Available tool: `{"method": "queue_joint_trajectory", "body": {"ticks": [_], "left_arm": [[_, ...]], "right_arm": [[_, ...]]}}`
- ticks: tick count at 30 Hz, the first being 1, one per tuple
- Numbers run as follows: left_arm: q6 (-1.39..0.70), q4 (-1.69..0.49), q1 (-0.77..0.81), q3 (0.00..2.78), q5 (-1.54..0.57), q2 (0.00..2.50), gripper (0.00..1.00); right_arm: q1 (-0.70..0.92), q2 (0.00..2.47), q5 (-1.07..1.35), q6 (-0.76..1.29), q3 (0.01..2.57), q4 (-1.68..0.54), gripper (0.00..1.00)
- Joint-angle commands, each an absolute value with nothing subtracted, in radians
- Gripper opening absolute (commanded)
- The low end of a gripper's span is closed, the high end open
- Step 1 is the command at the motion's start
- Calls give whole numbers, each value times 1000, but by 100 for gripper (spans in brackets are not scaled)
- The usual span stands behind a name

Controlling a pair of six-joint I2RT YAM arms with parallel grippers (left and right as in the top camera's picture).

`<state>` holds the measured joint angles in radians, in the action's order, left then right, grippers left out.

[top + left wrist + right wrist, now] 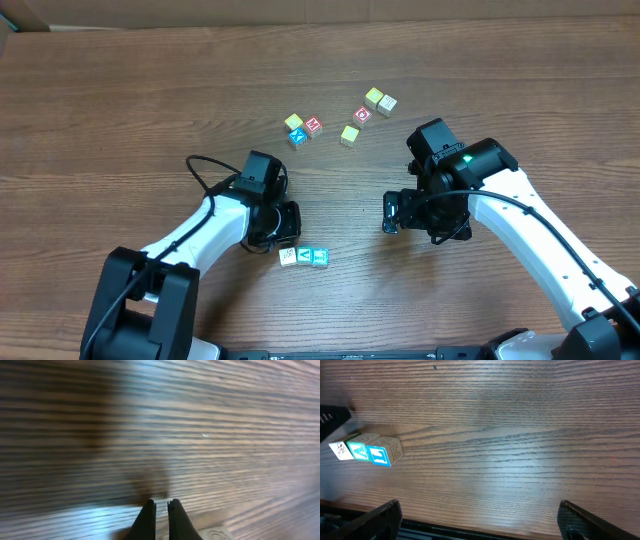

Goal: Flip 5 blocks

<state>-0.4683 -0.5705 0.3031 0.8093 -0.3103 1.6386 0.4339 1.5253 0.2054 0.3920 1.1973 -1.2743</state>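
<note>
overhead view: seven blocks (pixel 313 125) lie scattered twd the far edge of the table (pixel 120 90), abt mid-width. a tight trio is on the left, one sits alone, and three more are further right. a separate row of three (pixel 303 257) lies close to the near edge, touching side by side.

left wrist view is blurry. my left gripper (pixel 161 505) is pinched nearly closed w/ only a thin slit and nothing in it, tips down by bare wood. from overhead it sits just on the far side of the row's left end; can't tell if it touches.

right wrist view: my right gripper (pixel 479 504) is spread wide & empty, raised over the table. it faces the row, w/ the white block (pixel 340 450), green block (pixel 359 450) and blue block (pixel 380 455) in line, well apart from me.
</note>
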Motion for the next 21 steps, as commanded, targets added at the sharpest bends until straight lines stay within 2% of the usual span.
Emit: {"method": "queue_joint_trajectory", "body": {"ticks": [1,5,11,21], "left_arm": [[-476,-620,253,856,-240,1647,4],[-494,-753,207,903,-164,1647,4],[-493,-864,200,912,-173,1647,4],[-475,-933,235,912,-197,1647,4]], "right_arm": [[439,1521,202,385,1195,-1273,100],[439,1521,202,386,1195,-1269,100],[439,1521,203,386,1195,-1262,100],[439,1521,203,386,1195,-1271,100]]}}
